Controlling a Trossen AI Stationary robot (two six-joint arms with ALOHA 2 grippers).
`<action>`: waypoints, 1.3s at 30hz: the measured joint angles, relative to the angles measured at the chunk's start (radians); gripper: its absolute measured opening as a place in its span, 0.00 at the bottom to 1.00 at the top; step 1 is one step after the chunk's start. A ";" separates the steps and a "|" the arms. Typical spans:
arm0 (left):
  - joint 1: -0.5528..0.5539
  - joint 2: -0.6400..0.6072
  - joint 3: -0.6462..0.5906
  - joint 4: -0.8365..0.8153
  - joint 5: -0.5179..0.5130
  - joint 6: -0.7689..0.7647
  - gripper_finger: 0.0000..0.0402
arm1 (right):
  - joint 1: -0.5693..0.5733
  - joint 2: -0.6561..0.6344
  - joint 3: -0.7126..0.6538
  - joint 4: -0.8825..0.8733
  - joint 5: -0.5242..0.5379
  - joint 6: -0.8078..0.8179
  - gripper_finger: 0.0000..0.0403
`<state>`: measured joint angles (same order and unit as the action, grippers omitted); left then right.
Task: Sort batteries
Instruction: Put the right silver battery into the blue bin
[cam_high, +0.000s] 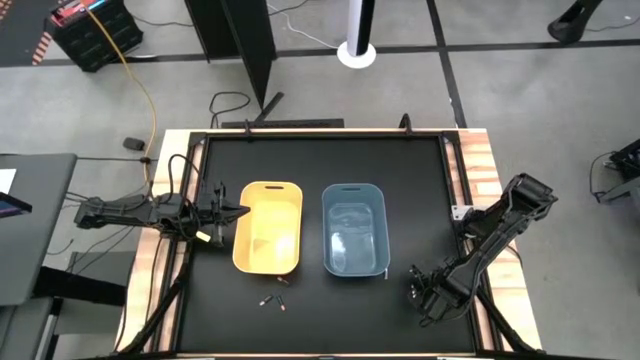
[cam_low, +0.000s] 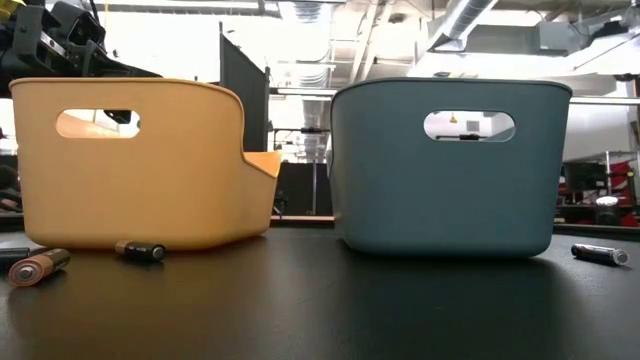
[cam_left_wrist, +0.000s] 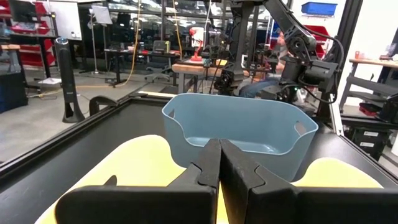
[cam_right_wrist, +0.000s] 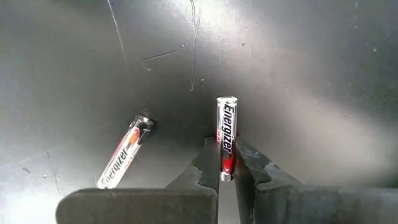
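Grey floor (cam_high: 520, 90), black tabletop (cam_high: 320, 160), workbenches (cam_left_wrist: 199, 68)

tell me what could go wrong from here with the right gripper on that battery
The right gripper pinches the Energizer battery only near one end, so it might pivot or slip when lifted. A second battery lies loose close beside it on the black table and could get nudged and roll. The left gripper, shut, hovers over the yellow bin.

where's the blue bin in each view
high view: the blue bin sits right of centre on the black table, beside the yellow bin.
low view: right half, handle hole facing the camera.
left wrist view: centre, just beyond the shut left gripper.
right wrist view: not in it.
shared landmark: the yellow bin beside it.
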<state>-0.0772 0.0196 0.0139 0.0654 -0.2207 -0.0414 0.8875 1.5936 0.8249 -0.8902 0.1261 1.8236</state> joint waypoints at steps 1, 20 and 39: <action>0.000 0.000 0.000 0.000 0.000 0.000 0.00 | 0.000 0.000 0.002 -0.002 0.000 -0.002 0.09; 0.000 0.000 0.000 0.001 0.000 0.000 0.00 | -0.031 -0.003 0.302 -0.364 0.067 -0.169 0.08; 0.000 0.000 0.000 0.002 0.000 -0.008 0.00 | -0.368 -0.004 0.672 -0.407 0.296 -0.890 0.09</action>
<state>-0.0770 0.0195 0.0139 0.0669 -0.2211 -0.0494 0.5198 1.5893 1.4967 -1.2974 0.4226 0.9332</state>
